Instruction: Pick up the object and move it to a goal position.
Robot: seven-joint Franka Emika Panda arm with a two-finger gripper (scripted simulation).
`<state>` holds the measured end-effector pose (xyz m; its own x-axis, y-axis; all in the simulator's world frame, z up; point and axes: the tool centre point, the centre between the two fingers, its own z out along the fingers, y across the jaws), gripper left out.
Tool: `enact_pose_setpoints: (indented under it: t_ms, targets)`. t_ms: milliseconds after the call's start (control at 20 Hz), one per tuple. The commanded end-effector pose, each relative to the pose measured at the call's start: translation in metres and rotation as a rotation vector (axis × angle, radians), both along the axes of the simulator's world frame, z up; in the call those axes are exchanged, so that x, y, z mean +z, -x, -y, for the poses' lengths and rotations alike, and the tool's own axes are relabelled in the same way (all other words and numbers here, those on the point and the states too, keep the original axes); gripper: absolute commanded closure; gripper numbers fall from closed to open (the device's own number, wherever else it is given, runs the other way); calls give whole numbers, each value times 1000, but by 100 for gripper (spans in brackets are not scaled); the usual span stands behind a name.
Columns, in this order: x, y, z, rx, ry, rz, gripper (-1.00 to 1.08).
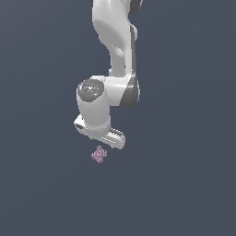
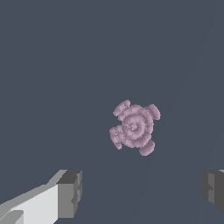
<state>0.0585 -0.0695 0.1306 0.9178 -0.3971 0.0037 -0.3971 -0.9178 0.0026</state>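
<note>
The object (image 1: 99, 154) is a tiny pale pink-mauve rosette with four lobes, lying on the dark grey floor. In the wrist view it (image 2: 134, 126) sits ahead of the gap between the two fingers, apart from both. The white gripper (image 2: 140, 192) is open and empty, with one grey fingertip (image 2: 70, 192) on one side and the other fingertip (image 2: 213, 189) at the frame's edge. In the exterior view the white hand (image 1: 103, 133) hangs just above the object, a little to the exterior view's right; its fingers are hidden there.
The white arm (image 1: 115, 46) comes down from the top of the exterior view. A plain dark grey floor (image 1: 184, 184) lies all around the object.
</note>
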Motion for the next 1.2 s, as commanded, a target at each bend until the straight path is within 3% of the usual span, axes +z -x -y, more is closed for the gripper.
enact_pose_setpoints:
  t_ms: [0,450,800,1150]
  targets:
    - [-13,-7,7,-64,-2,0,-92]
    - [-39,-19,21,-186,-4,-2,-92]
    - [-44,-19,21,-189,-4,-3,-92]
    - [-77,-18,21,-193,-4,-2,-92]
